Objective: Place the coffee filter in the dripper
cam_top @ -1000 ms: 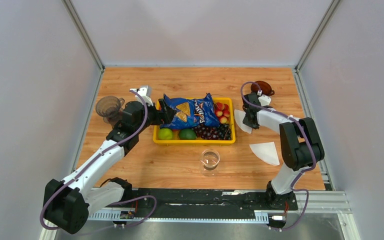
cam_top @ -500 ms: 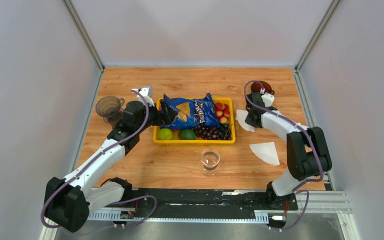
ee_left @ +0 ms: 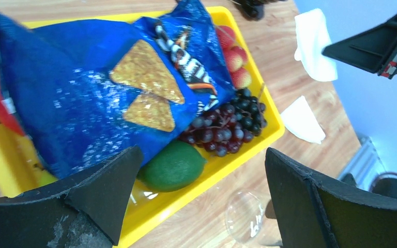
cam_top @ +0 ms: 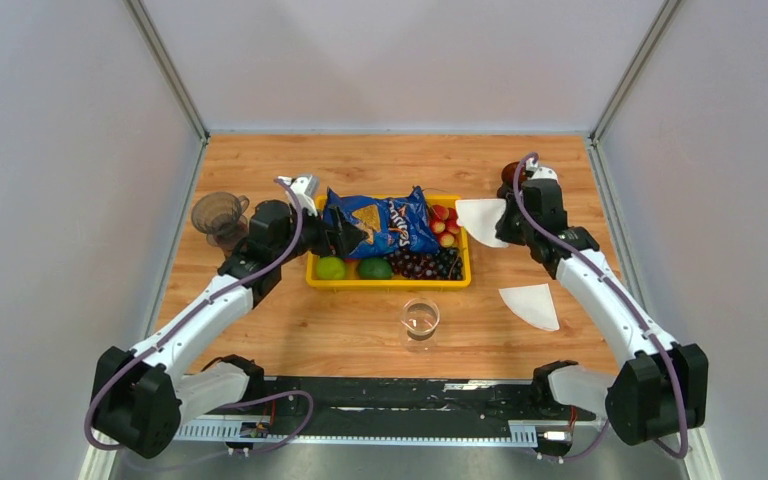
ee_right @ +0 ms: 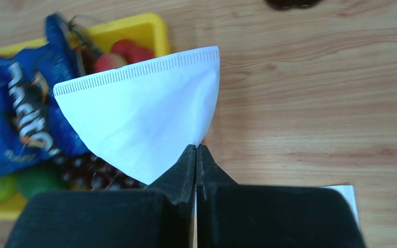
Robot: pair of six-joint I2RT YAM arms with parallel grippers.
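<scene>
1. The right gripper [ee_right: 196,155] is pinching the coffee filter [ee_right: 144,116], with its jaws closed flat on the paper. The grip is sitting on the plain side edge of the fan, toward the curved rim. The wide crimped edge is pointing away from the wrist.

2. In the top view, the filter is hanging just beside the right end of the yellow tray [cam_top: 388,283] and appears to be clear of the table [cam_top: 360,160]. 1 spare filter [cam_top: 530,305] is lying flat on the wood nearer the arm bases.

3. The left gripper [ee_left: 201,160] is standing wide open and holding nothing, over the chip bag [ee_left: 82,93] in the tray.

4. The smoky cone-shaped dripper [cam_top: 218,213] is standing at the far left of the table. It is well apart from the filter, with the tray lying between them. A dark brown round item [cam_top: 513,172] is sitting beside the right gripper; what it is cannot be told.

5. Handling, as judged: the filter is very light, thin and limp. Its 2 layers are lying pressed together, so it is behaving as a flat sheet that is likely to flutter, crease or tear under a pull. A light pinch near an edge is holding it adequately. The pointed end should be leading into the cone, and the paper will probably need opening to seat.
</scene>
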